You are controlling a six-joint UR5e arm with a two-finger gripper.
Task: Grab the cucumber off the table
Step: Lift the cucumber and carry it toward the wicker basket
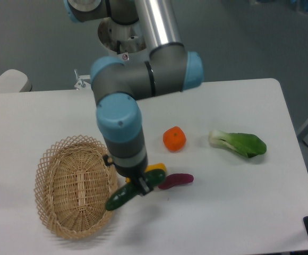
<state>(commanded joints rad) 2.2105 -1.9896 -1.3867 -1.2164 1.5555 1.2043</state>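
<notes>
Low in the frame's centre-left, my gripper [136, 184] was clamped on the cucumber [128, 192], holding it tilted above the worktop [239, 212] beside the wicker basket [74, 186]. Just to the right lay a purple vegetable [176, 180], farther back an orange [174, 139] and bok choy [240, 143].
</notes>
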